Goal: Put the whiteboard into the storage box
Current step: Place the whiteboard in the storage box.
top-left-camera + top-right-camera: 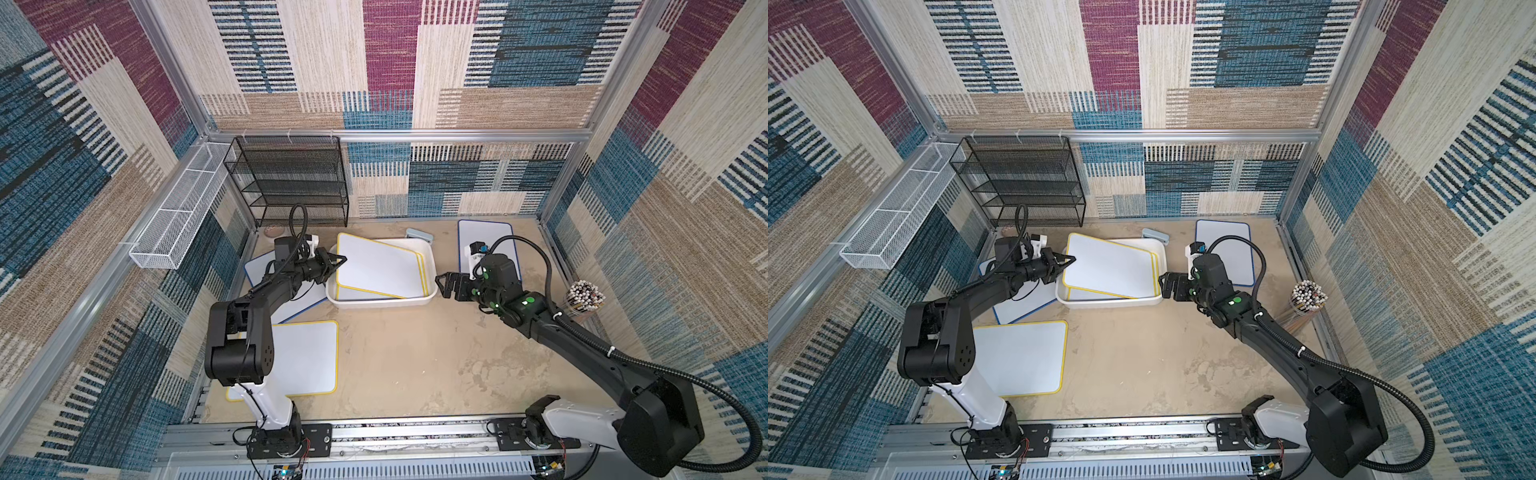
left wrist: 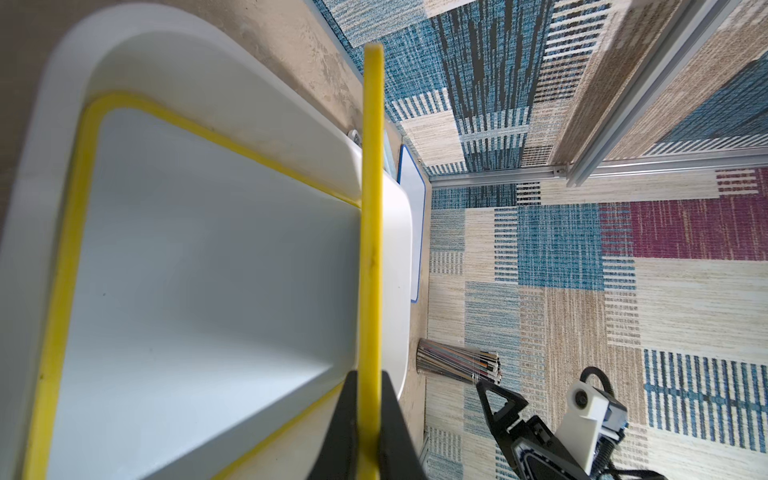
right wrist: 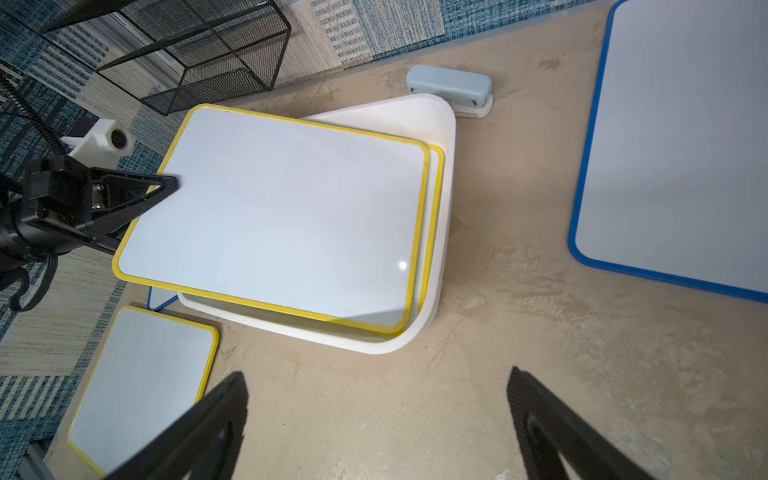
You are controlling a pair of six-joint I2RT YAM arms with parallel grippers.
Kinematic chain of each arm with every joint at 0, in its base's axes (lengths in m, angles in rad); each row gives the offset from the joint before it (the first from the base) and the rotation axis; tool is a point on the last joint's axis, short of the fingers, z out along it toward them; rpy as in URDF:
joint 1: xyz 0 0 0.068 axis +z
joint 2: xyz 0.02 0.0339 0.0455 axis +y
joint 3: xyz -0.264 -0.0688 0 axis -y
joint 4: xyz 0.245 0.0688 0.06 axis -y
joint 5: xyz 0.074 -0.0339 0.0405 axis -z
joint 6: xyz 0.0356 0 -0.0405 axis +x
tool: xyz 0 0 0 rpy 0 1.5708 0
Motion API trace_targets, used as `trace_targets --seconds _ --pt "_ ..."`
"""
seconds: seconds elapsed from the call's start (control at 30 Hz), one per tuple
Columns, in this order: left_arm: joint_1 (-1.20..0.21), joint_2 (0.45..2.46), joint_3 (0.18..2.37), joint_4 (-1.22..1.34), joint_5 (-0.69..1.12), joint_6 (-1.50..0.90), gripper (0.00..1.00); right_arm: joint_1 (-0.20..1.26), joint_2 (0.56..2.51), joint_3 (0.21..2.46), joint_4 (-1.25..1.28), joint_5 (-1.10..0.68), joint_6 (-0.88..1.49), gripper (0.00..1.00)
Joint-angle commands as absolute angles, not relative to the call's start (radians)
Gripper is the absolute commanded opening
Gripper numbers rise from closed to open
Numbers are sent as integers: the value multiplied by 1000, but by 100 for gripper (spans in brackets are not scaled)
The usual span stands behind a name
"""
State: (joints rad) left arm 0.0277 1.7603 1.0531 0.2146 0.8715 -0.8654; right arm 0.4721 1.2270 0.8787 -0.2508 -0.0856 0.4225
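A yellow-framed whiteboard [image 1: 380,268] [image 1: 1111,268] hangs skewed over the white storage box [image 1: 382,303] [image 1: 1113,302]; its left end is held up, with a corner past the box's back rim. My left gripper [image 1: 341,261] [image 1: 1071,259] is shut on that left edge. In the left wrist view the yellow frame [image 2: 371,208] is pinched at the left gripper [image 2: 370,374]. A second yellow-framed whiteboard [image 2: 208,270] [image 3: 434,166] lies flat inside the box [image 2: 166,54] [image 3: 440,232]. My right gripper [image 1: 441,284] [image 3: 376,382] stands open and empty, just off the box's right side.
A yellow-framed board [image 1: 307,357] lies front left and a blue-framed one [image 1: 257,266] lies under the left arm. Another blue-framed board [image 1: 486,237] lies back right. A black mesh rack [image 1: 291,178], a white wire basket [image 1: 183,212], a grey-blue stapler [image 1: 419,236] and a pencil cup [image 1: 584,299] stand around.
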Motion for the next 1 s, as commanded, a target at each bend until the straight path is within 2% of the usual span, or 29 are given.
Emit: trace_targets --seconds 0.0,0.1,0.3,0.83,0.97 --pt "19 1773 1062 273 913 -861 0 474 1235 872 -218 -71 431 100" --pt "15 1784 1068 259 906 -855 0 474 1234 858 -207 -70 439 100" --pt "12 1800 1102 144 868 -804 9 474 1229 834 -198 -61 448 100" --pt "21 1859 1211 -108 803 -662 51 474 1221 799 -178 -66 454 100" --pt "25 1864 1223 -142 776 -633 66 474 1218 792 -176 -64 454 100"
